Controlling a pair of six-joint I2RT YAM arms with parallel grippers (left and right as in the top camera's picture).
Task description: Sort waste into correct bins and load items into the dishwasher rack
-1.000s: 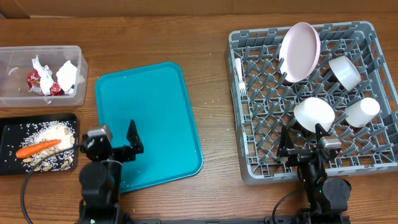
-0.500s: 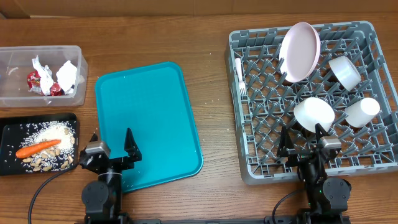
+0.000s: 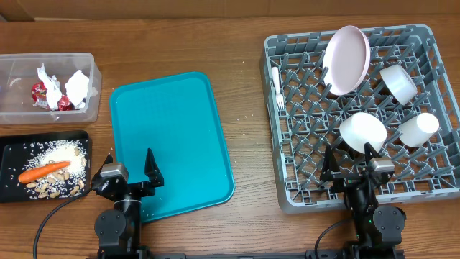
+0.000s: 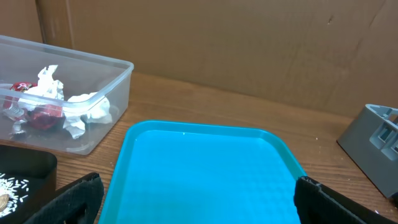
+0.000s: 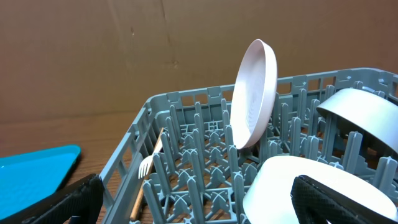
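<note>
- The left gripper (image 3: 130, 162) is hovering level at the near edge of the teal serving tray (image 3: 172, 137), its jaws spread wide and grasping nothing.
- The right gripper (image 3: 348, 162) is sitting at the near rim of the dishwasher rack (image 3: 284, 194), likewise released and empty.
- The red wrapper (image 3: 39, 91) and the white napkins (image 3: 77, 86) are lying inside the clear tub (image 3: 47, 56).
- The carrot (image 3: 43, 171) is resting among the rice (image 3: 61, 151) and nuts (image 3: 50, 188) in the black tray (image 3: 11, 188).
- The pink plate (image 3: 348, 59) is standing on edge between the rack's pegs, with the fork (image 3: 276, 88) lying to its left.
- Two bowls (image 3: 397, 83) (image 3: 363, 132) and the cup (image 3: 418, 129) are sitting in the rack's right half.
- Judging by this, the sorting and loading are looking finished, and both arms are idling.
- The next move is probably calling for no grasp, only a check that nothing is waiting on the serving tray, which is showing bare.
</note>
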